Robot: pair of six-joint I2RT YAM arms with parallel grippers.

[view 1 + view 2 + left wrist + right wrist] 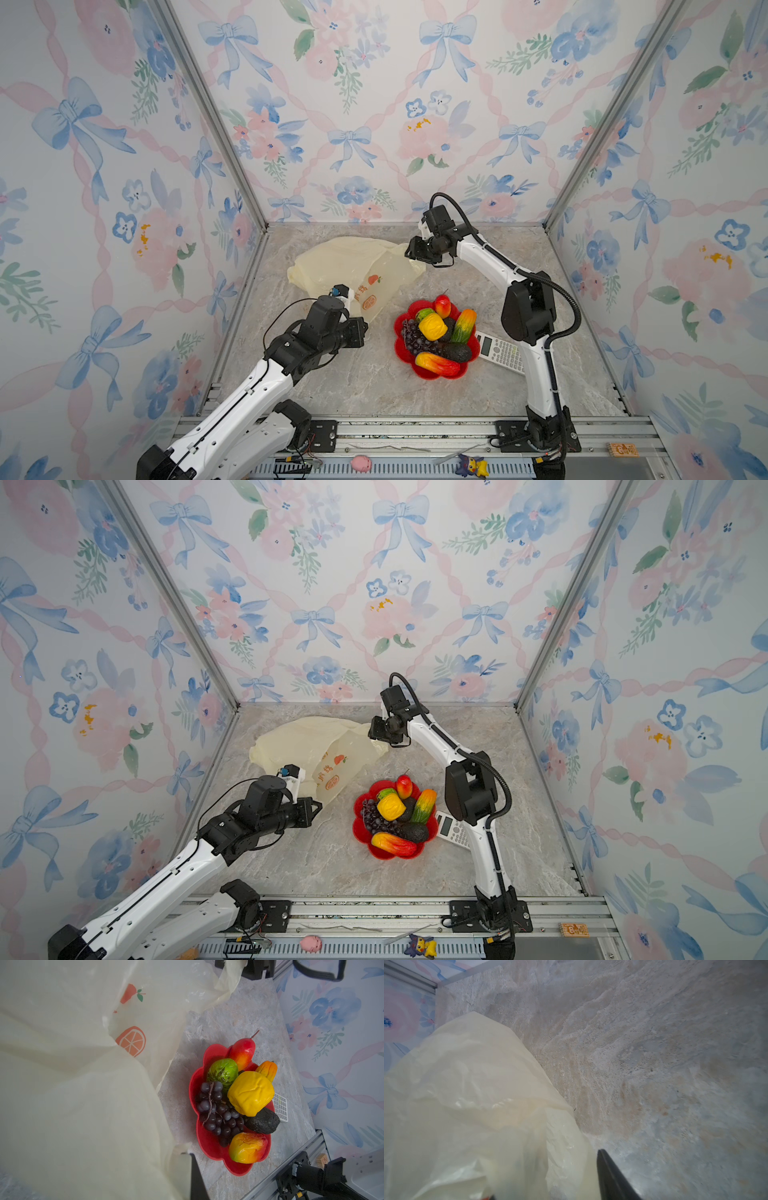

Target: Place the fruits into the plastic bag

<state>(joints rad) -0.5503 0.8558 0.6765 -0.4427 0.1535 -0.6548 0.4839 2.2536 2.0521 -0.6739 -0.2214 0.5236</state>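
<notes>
Left gripper [364, 326] pinches the plastic bag [332, 262] near the fruits [433, 326]; right gripper [410, 252], bag-covered, state unclear.

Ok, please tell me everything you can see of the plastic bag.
The plastic bag is thin, translucent, pale yellow and crinkled, printed with orange fruit pictures and writing. It lies crumpled at the back left of the marble-look table, with no fruit visible inside. The left gripper is shut on its near edge; the right gripper is at its far handle, grip unclear. It does not touch the red dish.
</notes>
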